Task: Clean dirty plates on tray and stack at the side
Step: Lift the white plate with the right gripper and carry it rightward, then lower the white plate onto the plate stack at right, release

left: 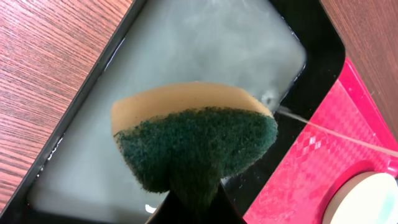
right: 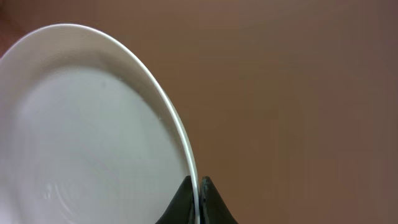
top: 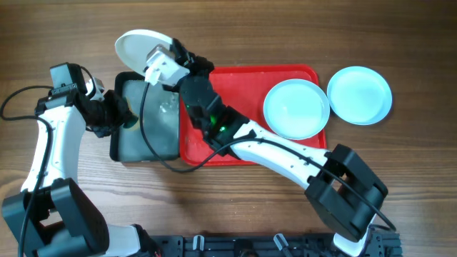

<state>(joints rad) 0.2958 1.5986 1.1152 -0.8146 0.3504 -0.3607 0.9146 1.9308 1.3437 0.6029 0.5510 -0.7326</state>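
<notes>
White plate, rim pinched by right pincer, hangs at the tray's eleven o'clock; left pincer clamps sponge; carrying the plate off to the right likely next.

white plate cut off left and below, red tray partly hidden under right arm

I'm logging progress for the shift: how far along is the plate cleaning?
Looks done: one aqua plate lies on the table beside the red tray. In hand: the right end effector grips the white plate by its rim, and the left end effector holds a sponge over the black tray. Left: the other aqua plate on the red tray, then stacking.
</notes>
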